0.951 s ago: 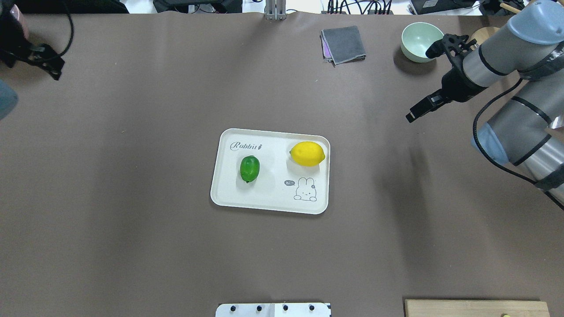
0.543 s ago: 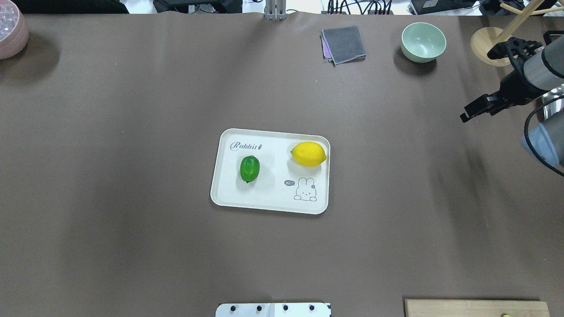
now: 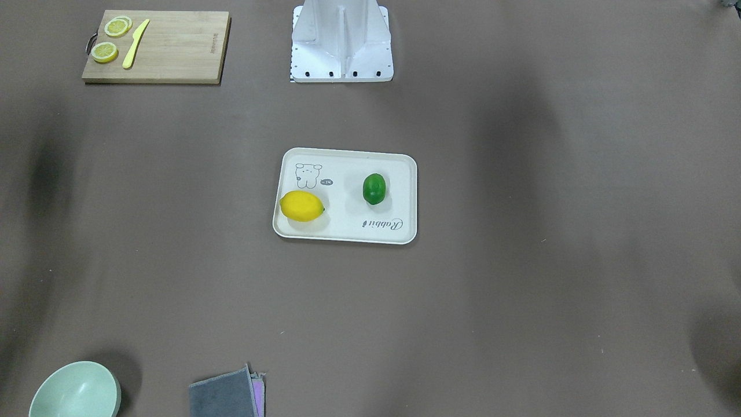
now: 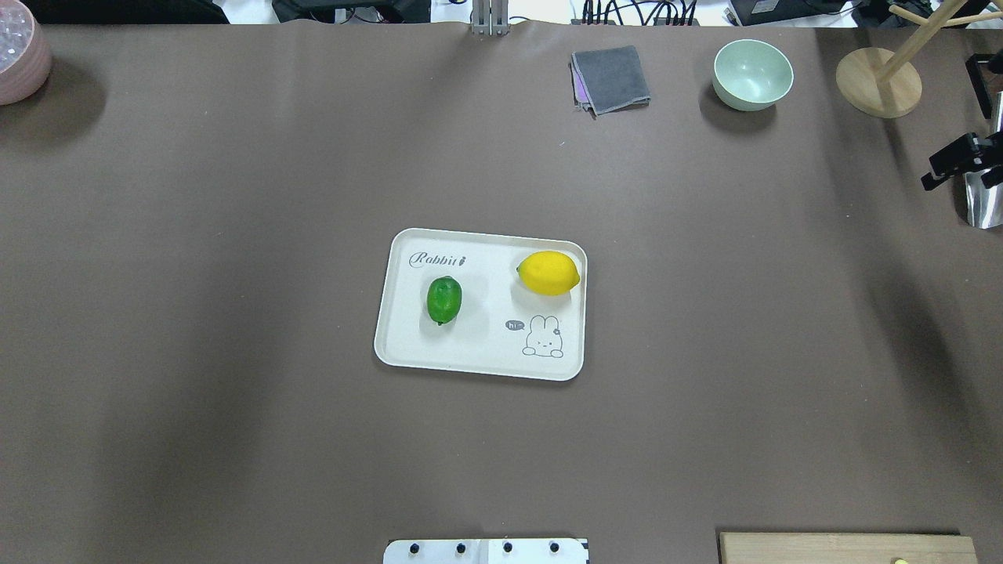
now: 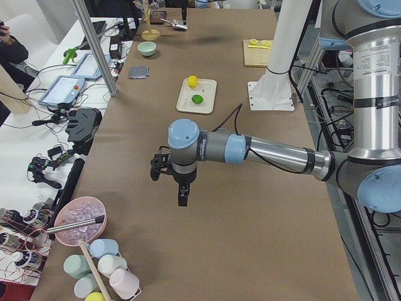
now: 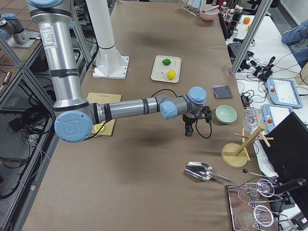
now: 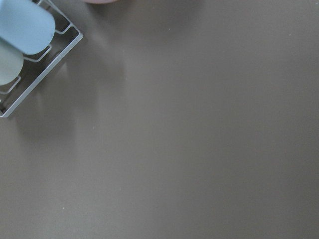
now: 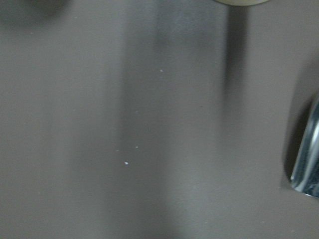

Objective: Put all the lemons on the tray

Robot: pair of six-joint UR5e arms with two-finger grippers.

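Shows yellow lemon (image 4: 548, 272) at 2 o'clock, green lemon (image 4: 444, 300) at 9 o'clock on the tray (image 4: 478, 354); cannot tell fingers' state on left gripper (image 5: 182, 194) or right gripper (image 6: 187, 131).

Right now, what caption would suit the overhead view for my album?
Yellow lemon and green lemon lie apart on the cream Rabbit tray, task apparently complete.

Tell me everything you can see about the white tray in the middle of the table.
The tray is cream-white, flat, rectangular, with rounded corners and a low raised rim, seemingly matte plastic. It lies level on the brown table, printed with "Rabbit" script and a cartoon rabbit. The yellow lemon and green lemon rest on it, apart.
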